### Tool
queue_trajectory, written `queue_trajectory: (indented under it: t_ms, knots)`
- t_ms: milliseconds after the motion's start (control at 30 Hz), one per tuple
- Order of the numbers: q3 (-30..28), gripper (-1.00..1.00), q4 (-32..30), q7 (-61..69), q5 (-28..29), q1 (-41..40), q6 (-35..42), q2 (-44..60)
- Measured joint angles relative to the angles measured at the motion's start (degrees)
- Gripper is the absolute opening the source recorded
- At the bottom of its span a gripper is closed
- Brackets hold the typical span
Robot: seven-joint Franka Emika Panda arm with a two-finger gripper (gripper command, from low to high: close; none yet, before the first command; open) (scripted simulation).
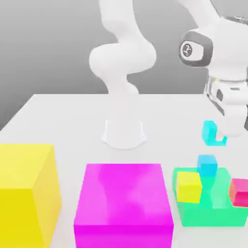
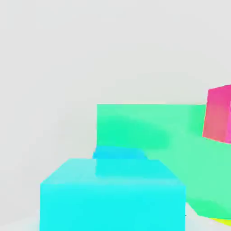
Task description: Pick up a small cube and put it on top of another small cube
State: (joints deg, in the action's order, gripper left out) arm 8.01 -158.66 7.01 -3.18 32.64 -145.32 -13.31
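Exterior view faces arm base across table; hand view close above; both share green tray (image 1: 206, 215)

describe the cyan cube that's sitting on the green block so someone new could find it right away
Find the flat green block at the exterior view's lower right, beside the big magenta block. Three small cubes sit on it; the cyan cube is at its back edge, set apart from the yellow cube and pink cube by colour.

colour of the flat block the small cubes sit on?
Mint green, a glossy flat block; clearest in the exterior view.
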Motion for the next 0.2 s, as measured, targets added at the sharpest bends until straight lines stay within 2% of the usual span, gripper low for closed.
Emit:
queue_trajectory:
  t_ms: [67, 100, 200]
  knots:
    - [0.2, -1.0, -0.8, -0.3, 0.5, -0.3, -4.6, 3.8]
    - [0.2, 1.0, -1.0, -0.4, 0.7, -0.4, -6.2, 5.1]
    - [0.2, 1.0, -1.0, -0.4, 0.7, -0.4, -6.2, 5.1]
